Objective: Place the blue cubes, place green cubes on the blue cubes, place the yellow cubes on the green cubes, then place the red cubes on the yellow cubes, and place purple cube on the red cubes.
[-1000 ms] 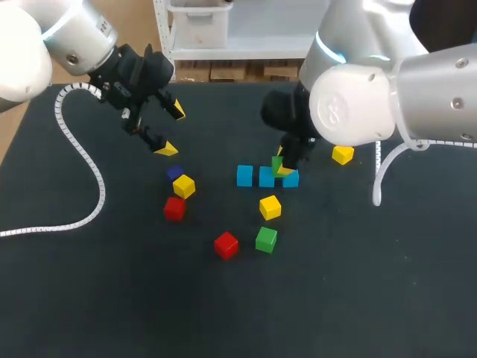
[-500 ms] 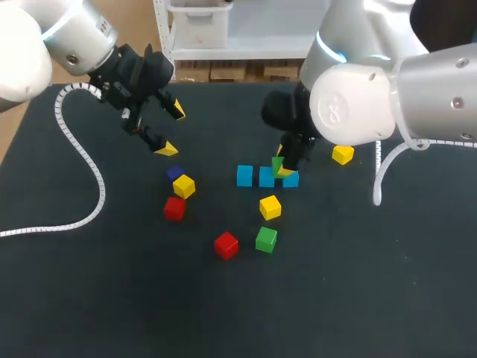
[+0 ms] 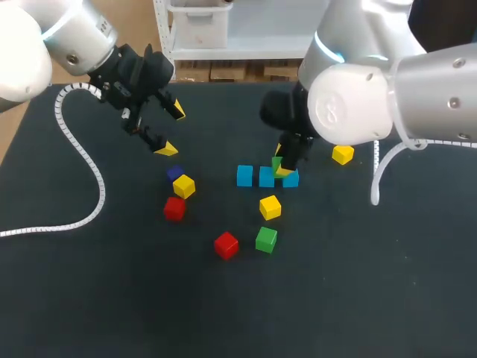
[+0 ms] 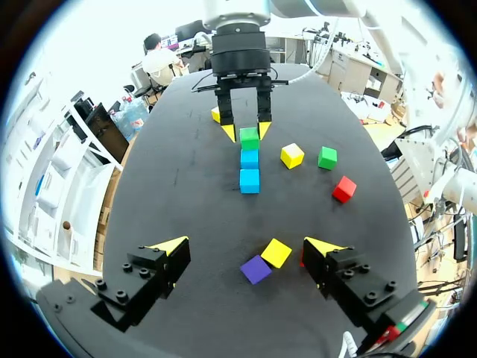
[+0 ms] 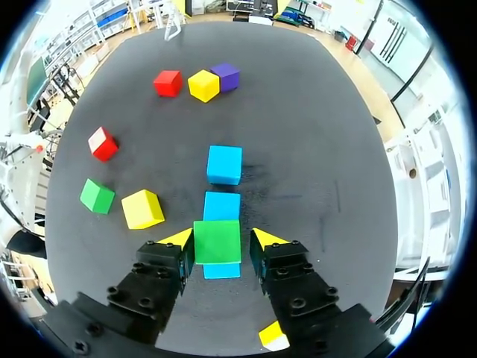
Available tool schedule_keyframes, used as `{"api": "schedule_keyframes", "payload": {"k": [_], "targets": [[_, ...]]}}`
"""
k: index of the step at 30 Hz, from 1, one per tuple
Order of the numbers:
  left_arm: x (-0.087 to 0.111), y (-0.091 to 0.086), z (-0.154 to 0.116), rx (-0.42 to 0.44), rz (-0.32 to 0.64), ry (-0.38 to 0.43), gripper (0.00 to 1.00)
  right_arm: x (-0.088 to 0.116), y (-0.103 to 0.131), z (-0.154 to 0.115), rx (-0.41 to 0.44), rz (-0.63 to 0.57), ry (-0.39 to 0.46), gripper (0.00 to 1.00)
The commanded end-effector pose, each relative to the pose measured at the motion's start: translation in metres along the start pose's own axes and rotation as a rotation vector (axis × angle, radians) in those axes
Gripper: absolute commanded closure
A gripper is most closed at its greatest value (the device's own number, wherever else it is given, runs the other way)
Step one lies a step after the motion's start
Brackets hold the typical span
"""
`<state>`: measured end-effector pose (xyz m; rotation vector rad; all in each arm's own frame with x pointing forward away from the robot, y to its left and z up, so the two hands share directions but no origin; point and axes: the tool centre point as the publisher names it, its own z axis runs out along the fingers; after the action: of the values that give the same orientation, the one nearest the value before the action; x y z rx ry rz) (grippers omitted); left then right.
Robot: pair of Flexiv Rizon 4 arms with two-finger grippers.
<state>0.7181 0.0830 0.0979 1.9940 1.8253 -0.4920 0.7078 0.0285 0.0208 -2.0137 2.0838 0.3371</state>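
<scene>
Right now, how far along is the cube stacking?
Done: three blue cubes lie in a row. In hand: the right pincer is shut on a green cube over the gap between the middle and end blue cubes of that row. Left to do: the other green cube, three yellow cubes, two red cubes and the purple cube, all unstacked. The left pincer is open and empty.

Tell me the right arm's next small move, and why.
Probably open the right gripper to release the green cube. Its fingers hold that cube over the gap between the middle and end blue cubes of the three-cube row, roughly lined up. Whether it already rests there cannot be told.
</scene>
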Motion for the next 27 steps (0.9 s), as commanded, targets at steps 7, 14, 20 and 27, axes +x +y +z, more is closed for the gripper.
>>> {"api": "schedule_keyframes", "payload": {"k": [7, 14, 20, 27], "targets": [[0.001, 0.0, 0.0, 0.0, 0.003, -0.002, 0.0, -0.001, -0.003, 0.001, 0.001, 0.006, -0.001, 0.54], [0.001, 0.0, 0.0, 0.0, 0.003, -0.002, 0.0, -0.003, -0.004, 0.001, -0.007, -0.005, -0.006, 0.36], [0.001, 0.0, 0.0, 0.0, 0.003, -0.002, 0.0, -0.003, 0.0, -0.002, -0.047, -0.034, -0.019, 0.0], [0.001, 0.0, 0.0, 0.0, 0.003, -0.002, 0.0, 0.003, 0.003, -0.022, -0.056, -0.044, -0.073, 0.0]]}}
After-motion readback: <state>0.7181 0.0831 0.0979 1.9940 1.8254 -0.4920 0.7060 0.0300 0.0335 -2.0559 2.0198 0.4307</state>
